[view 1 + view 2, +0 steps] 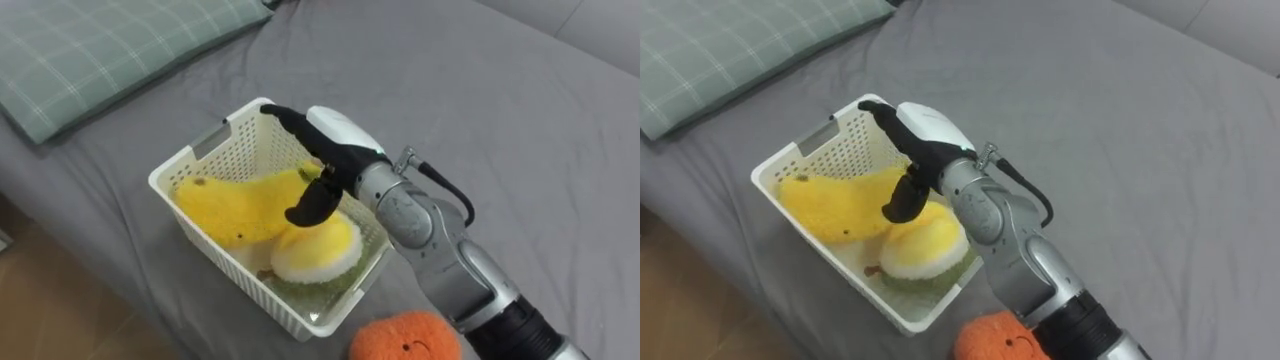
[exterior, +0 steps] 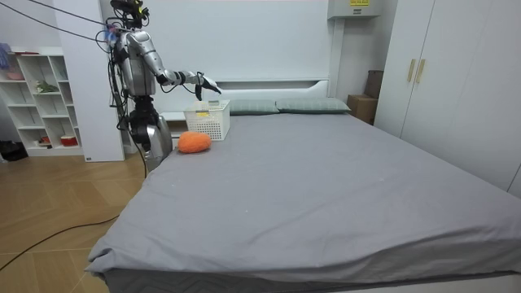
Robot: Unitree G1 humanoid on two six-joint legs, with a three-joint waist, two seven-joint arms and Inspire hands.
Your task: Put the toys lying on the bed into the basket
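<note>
A white lattice basket (image 1: pixel 196 153) stands on the grey bed near its left edge. Inside lie a long yellow plush toy (image 1: pixel 238 206) and a round yellow-and-white plush toy (image 1: pixel 316 251) with a green underside. An orange plush toy (image 1: pixel 405 338) rests on the sheet just in front of the basket, apart from it. My right hand (image 1: pixel 335 143) hovers over the basket's far right side, open, fingers stretched out and the thumb hanging down above the toys, holding nothing. In the room view I stand at the bed's side near its head, right hand (image 2: pixel 199 80) reaching over the basket (image 2: pixel 208 120).
A green checked pillow (image 1: pixel 100 50) lies at the bed's head, left of the basket. The bed's edge and wooden floor (image 1: pixel 40 300) run close by the basket's left side. Grey sheet (image 1: pixel 520 120) stretches wide to the right. A white shelf (image 2: pixel 41 98) stands behind me.
</note>
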